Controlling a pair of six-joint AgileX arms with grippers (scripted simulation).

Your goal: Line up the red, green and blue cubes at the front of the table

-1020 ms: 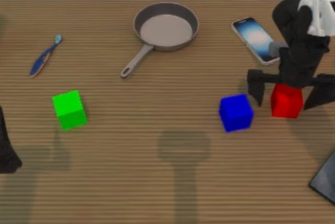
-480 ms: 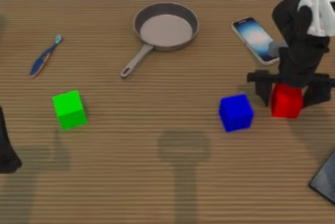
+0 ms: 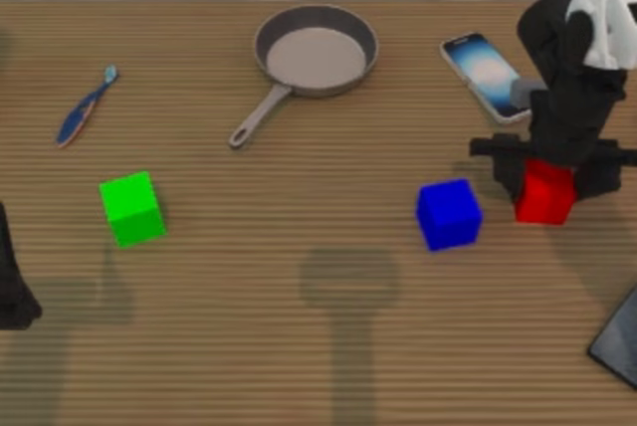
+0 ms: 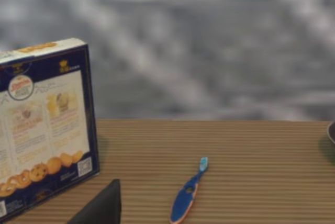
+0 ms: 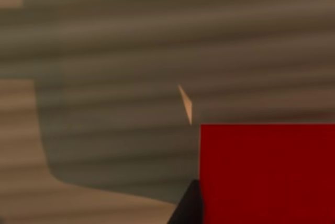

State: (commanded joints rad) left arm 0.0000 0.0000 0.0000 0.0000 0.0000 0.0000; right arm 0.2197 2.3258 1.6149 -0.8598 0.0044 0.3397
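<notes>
My right gripper [image 3: 546,169] stands directly over the red cube [image 3: 543,195] at the table's [image 3: 299,346] right side, its two fingers set one on each side of the cube along the table's left-right line. The jaws have drawn in against the cube's flanks; I judge them clenched on it, with the cube resting on the wood and not yet lifted. In the right wrist view the red cube [image 5: 267,174] fills one corner, with a dark fingertip [image 5: 188,208] touching its edge, which supports that reading.

The governing relation: the cube lies straight below the claw, between the fingers, so the coming move calls only for a vertical lift, then a carry toward the front edge. A cube has no long axis; its faces sit nearly square to the finger line. The blue cube [image 3: 448,213] sits just beside the red one on its left, apart from it, and close to the left finger. Clearance there is the point to watch.

The green cube [image 3: 131,207] lies well apart at the left side, nearer my left arm, which is parked at the left edge.

Writing: the biscuit box [image 4: 44,130] in the left wrist view carries a printed label and a square code, but no word is legible. The smartphone [image 3: 486,76] and the toothbrush [image 3: 86,107] show no readable text.
</notes>
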